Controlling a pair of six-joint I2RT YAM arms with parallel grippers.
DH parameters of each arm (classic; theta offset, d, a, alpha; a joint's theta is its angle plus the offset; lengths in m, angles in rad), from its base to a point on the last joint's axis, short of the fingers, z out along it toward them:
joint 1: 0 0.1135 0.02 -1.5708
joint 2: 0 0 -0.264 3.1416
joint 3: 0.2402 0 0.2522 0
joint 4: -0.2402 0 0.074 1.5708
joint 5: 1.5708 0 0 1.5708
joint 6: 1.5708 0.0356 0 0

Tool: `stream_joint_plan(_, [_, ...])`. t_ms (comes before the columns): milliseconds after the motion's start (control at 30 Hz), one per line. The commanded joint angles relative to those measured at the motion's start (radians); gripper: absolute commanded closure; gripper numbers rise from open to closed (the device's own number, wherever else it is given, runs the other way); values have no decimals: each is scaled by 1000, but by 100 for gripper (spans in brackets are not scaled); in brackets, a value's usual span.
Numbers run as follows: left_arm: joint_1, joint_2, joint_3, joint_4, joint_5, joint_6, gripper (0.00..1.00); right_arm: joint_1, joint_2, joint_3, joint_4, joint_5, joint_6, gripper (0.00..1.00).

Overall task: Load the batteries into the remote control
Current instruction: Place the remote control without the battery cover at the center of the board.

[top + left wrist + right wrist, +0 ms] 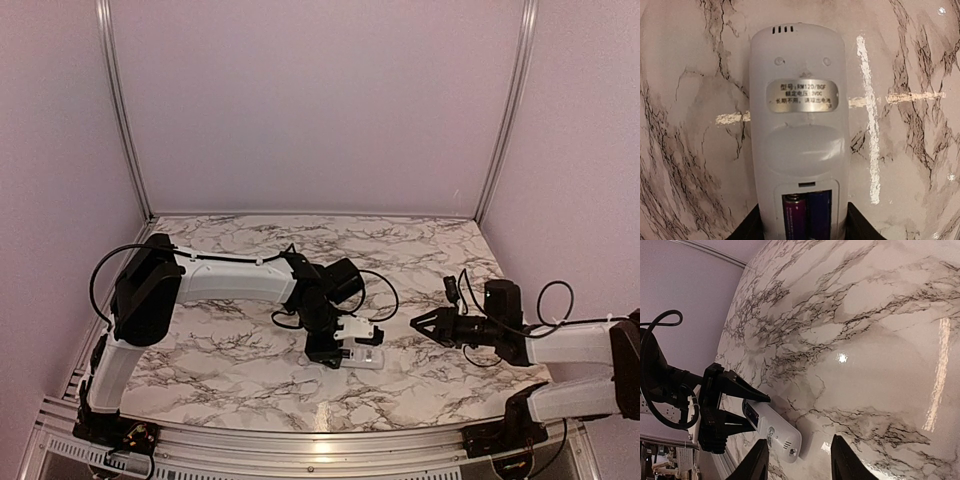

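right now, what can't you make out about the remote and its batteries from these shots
- Two dark slim cylinder batteries: lower ends cut off by the left wrist view's bottom edge, so seating is unclear.
- White oblong plastic remote: lies back up, so its front face is hidden underneath in every view.
- Top view: the left fingers cover the battery bay; batteries unseen there.

We see a white remote control (797, 150) with a silver label (802, 96), one purple battery (795, 216) and one dark blue battery (819, 212); the surface (905, 55) is white marble with dark veins.
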Motion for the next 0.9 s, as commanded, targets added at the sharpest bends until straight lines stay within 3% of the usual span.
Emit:
stream_joint_plan(0, [0, 29, 27, -26, -15, 23, 55, 5, 25, -4, 53, -30, 3, 60])
stream_joint_plan(200, [3, 31, 27, -27, -39, 27, 40, 36, 89, 13, 70, -35, -16, 60])
stream_joint_plan(500, [31, -35, 24, -12, -33, -4, 28, 86, 220, 98, 63, -39, -98, 59])
stream_joint_plan(633, [65, -184, -116, 107, -30, -80, 18, 97, 303, 143, 58, -33, -136, 58])
stream_joint_plan(867, [100, -446, -501, 427, -122, -278, 13, 150, 435, 209, 96, -68, -154, 54])
